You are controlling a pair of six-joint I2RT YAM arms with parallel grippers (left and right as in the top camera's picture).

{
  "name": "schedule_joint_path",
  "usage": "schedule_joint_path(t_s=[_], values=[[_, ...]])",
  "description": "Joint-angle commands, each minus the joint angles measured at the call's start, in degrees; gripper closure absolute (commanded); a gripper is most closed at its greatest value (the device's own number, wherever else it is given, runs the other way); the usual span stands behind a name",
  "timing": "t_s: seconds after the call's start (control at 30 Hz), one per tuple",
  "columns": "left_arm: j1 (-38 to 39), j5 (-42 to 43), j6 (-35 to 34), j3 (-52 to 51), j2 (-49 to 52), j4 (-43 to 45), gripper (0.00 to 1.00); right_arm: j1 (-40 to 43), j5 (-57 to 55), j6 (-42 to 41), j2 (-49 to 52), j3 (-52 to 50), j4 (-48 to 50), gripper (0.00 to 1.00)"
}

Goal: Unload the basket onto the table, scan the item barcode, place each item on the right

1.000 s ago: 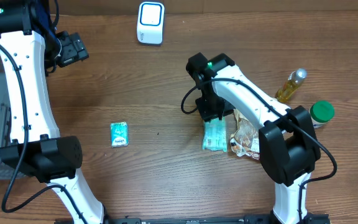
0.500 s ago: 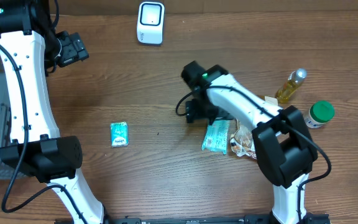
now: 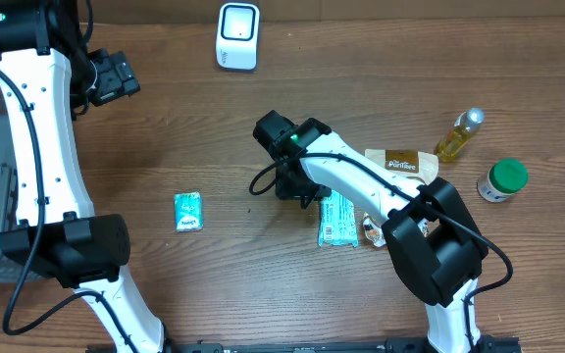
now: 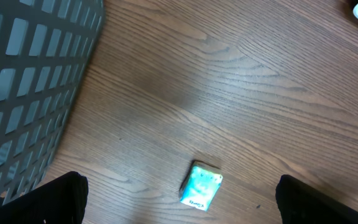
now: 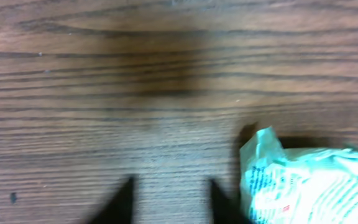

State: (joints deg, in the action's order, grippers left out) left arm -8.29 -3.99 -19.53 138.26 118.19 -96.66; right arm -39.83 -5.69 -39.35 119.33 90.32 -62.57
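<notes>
the left arm [image 3: 29, 127] stands tall from its base at the near left and bends over at the top, with the left gripper [image 3: 116, 78] pointing down and its 2 fingers [image 4: 48, 199] spread wide, nothing between them. the right arm [image 3: 353, 175] stretches low from its base at the near right toward the middle. the right gripper [image 3: 287, 184] faces down with its 2 dark, blurred fingers [image 5: 120, 202] a narrow gap apart, holding nothing.

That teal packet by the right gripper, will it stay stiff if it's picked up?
Probably not: the teal packet has a crinkled film wrapper, so it likely flexes and feels light. Lying flat, it shouldn't roll, though film may slip.
</notes>
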Motion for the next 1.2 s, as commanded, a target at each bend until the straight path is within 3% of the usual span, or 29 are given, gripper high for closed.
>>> schedule_joint_path(t_s=[0.0,0.27,0.63,0.8,1.1,1.17], values=[[0.1,0.5,0.2,-0.2,-1.3,-0.1,0.0,-0.1,3.2,-1.4,-0.4,-1.0,0.2,0.91],[0.1,0.5,0.2,-0.2,-1.3,-0.1,0.01,1.6,-1.4,-3.1,-0.4,-8.9,0.9,0.85],[0.1,0.5,0.2,-0.2,-1.3,-0.1,0.0,13.1,-1.3,-0.3,-0.4,-9.7,-6.1,0.77],[0.1,0.5,0.2,-0.2,-1.3,-0.1,0.0,13.8,9.8,6.8,-0.4,-9.7,-2.3,0.74],[0.1,0.5,0.2,-0.2,-1.3,-0.1,0.0,7.4,27.2,6.8,-0.4,-9.7,12.0,0.73],[0.1,0.4,0.2,-0.2,-1.3,-0.1,0.0,5.3,27.2,6.6,-0.4,-9.7,14.6,0.66]])
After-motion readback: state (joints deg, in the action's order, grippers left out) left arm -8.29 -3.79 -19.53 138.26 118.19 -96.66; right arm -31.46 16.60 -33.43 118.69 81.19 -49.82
